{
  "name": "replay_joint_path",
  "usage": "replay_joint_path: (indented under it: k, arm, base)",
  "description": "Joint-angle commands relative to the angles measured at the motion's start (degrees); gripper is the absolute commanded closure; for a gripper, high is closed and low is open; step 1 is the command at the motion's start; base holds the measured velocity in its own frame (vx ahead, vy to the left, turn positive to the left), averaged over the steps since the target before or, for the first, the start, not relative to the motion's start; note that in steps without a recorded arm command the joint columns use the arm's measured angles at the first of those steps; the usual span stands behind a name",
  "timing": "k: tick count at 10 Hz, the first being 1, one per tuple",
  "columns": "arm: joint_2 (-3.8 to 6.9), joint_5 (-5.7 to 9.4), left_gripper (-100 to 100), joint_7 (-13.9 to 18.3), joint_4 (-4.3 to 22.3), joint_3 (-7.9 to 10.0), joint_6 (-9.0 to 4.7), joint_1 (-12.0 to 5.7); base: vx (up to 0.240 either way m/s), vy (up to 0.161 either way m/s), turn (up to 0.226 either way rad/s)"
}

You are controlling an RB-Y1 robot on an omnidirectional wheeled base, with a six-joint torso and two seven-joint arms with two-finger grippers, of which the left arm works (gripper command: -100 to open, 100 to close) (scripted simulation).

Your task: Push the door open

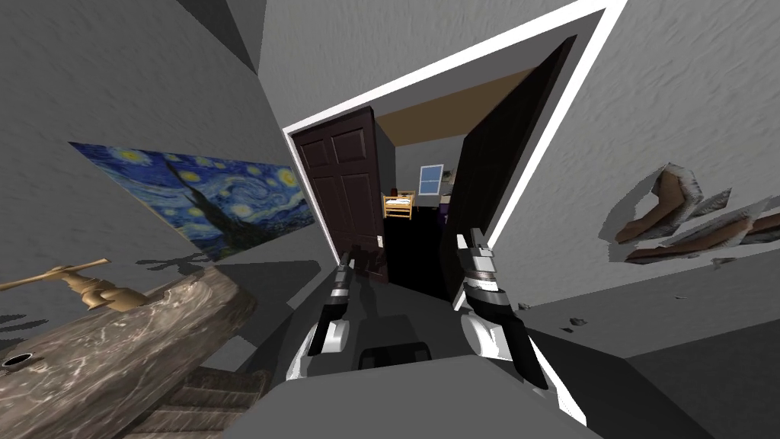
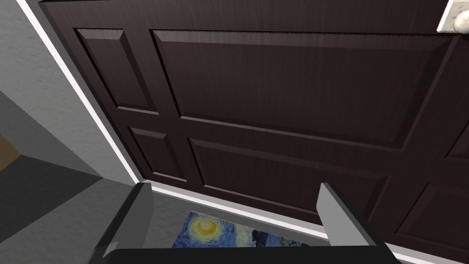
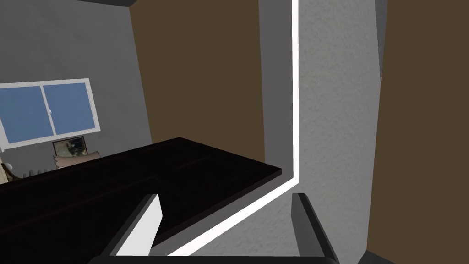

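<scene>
The left gripper (image 2: 238,220) was released, its two fingers (image 2: 338,215) standing wide apart, and it pointed at the upper part of the left door leaf (image 2: 275,101). I could not tell whether the fingertips touched the leaf. This leaf was dark brown, almost black, with a fine wood grain and sunken rectangular panels, and it carried a pale knob (image 2: 459,19) on a white plate near its free edge. The right gripper (image 3: 226,227) was also released, with its fingers well apart, and it was raised near the right door leaf (image 3: 137,188). That leaf was of the same dark colour and was seen there nearly edge-on, just beside one finger. In the head view the left leaf stood at the left side of the doorway and the right leaf was swung away into the room beyond, so a gap was open between them. A white door frame (image 3: 295,91) ran around the opening, set in grey rough walls. Through the gap there was a window (image 1: 431,178), a small wooden piece of furniture (image 1: 398,204) and a black area (image 1: 415,255) below them. On the left wall hung a blue painting (image 1: 213,198) with yellow stars, and near it stood a stone-like counter (image 1: 114,343) with a tan, wooden-looking figure.
</scene>
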Motion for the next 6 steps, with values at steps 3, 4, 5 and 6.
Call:
replay_joint_path:
  k: [3,4,5,6]
  arm:
    - [0.55,-0.54,-100,1.3,5.5,-0.78,-1.42,-1.97]
    - [0.55,-0.54,-100,1.3,6.1,-0.78,-1.42,-1.97]
    - [0.68,-0.77,-100,1.7,8.3,-1.09,-1.95,-2.79]
    - [0.79,-1.00,-100,2.1,9.9,-1.40,-2.49,-3.61]
  base:
    - [0.068,0.009,-0.006]
    - [0.065,0.007,-0.004]
    - [0.055,0.011,-0.003]
    - [0.078,0.022,-0.008]
